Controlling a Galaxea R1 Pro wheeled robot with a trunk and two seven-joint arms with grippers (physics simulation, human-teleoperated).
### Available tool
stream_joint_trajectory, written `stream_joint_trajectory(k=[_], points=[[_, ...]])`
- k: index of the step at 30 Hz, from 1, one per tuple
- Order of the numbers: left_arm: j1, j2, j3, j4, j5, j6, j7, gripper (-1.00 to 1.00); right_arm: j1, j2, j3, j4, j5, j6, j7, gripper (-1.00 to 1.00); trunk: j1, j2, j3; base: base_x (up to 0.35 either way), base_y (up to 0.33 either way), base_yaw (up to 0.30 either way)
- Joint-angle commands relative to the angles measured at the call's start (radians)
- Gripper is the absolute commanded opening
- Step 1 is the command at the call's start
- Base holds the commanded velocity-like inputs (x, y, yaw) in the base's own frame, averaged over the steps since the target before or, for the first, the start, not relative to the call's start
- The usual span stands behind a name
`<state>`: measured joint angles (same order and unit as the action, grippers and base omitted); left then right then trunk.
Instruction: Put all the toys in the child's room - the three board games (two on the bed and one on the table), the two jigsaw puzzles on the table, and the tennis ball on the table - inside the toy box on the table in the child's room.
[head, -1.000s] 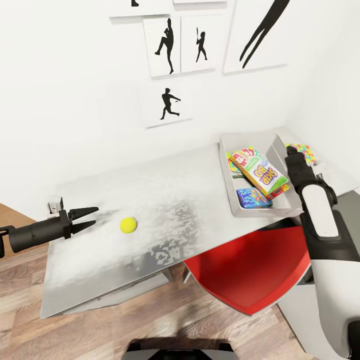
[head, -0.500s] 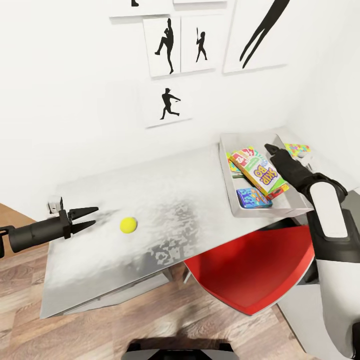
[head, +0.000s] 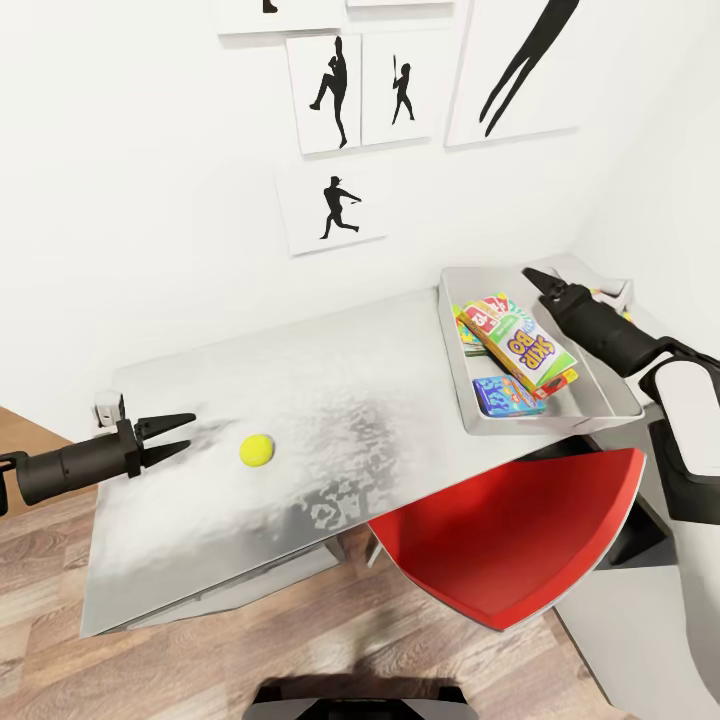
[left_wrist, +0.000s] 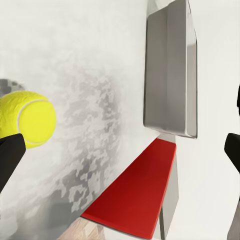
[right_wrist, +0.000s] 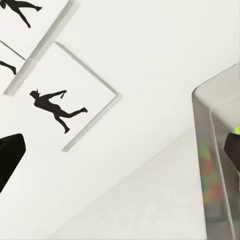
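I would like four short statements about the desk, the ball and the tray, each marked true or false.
1. The tennis ball lies inside the toy box. False: it lies on the table, apart from it.
2. The left tool is open and empty. True.
3. The Skip-Bo box is in the toy box. True.
4. The right tool holds a game box. False: it holds nothing, above the toy box.

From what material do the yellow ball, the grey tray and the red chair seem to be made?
The tennis ball looks like matte felt over rubber: fuzzy yellow-green surface with a pale curved seam. The toy box seems smooth moulded plastic or painted metal: thin grey walls with a soft sheen; which one is unclear. The red chair looks like hard plastic, uniform and slightly glossy.
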<state>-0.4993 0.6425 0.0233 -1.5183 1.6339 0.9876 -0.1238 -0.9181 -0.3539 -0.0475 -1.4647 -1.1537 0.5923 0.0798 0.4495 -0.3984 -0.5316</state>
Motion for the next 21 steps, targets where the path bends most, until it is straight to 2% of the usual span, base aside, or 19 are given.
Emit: stream_joint_trajectory(k=[1, 14, 21], points=[[-0.001, 0.000, 0.001, 0.001, -0.009, 0.003, -0.010, 1.00, -0.001, -0.002, -0.001, 0.000, 0.000, 0.007, 0.011, 1.00, 0.001, -0.002, -0.001, 0.000, 0.000, 0.000], [-0.001, 0.000, 0.001, 0.002, -0.009, 0.003, -0.010, 1.00, -0.001, -0.010, -0.002, -0.001, 0.000, 0.014, 0.040, 1.00, 0.001, -0.002, 0.000, 0.000, 0.000, 0.011], [-0.001, 0.000, 0.004, 0.003, -0.010, 0.003, -0.010, 1.00, -0.001, -0.010, 0.002, -0.001, -0.001, 0.016, 0.041, 1.00, 0.001, -0.002, 0.005, 0.000, 0.000, 0.150]])
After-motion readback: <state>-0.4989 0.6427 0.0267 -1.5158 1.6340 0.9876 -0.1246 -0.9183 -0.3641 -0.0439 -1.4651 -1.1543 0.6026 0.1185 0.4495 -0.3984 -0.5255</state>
